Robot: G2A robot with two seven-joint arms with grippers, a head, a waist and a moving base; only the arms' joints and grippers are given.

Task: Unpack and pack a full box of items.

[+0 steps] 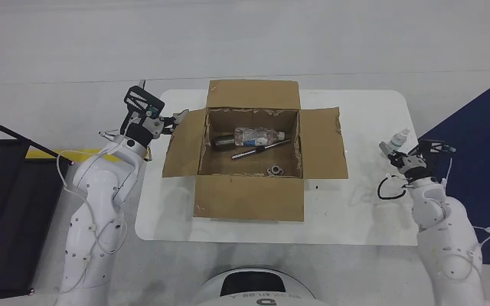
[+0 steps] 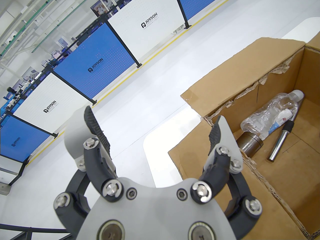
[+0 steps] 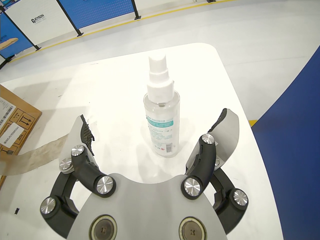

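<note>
The box point(image 1: 253, 118) is open from above, flaps point(image 1: 249, 197) folded outward; the spray bottle point(image 1: 396, 141) stands well apart, rightward.

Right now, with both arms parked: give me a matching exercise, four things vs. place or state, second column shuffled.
Things:
1. spray bottle
2. plastic bottle
3. metal rod
4. left gripper

Place or state:
A. open, at the side flap of the box
B. upright on the table, outside the box
C. lying in the box, clear and crumpled
D. lying in the box, shiny with a black end

Pairs: 1-B, 2-C, 3-D, 4-A
</note>
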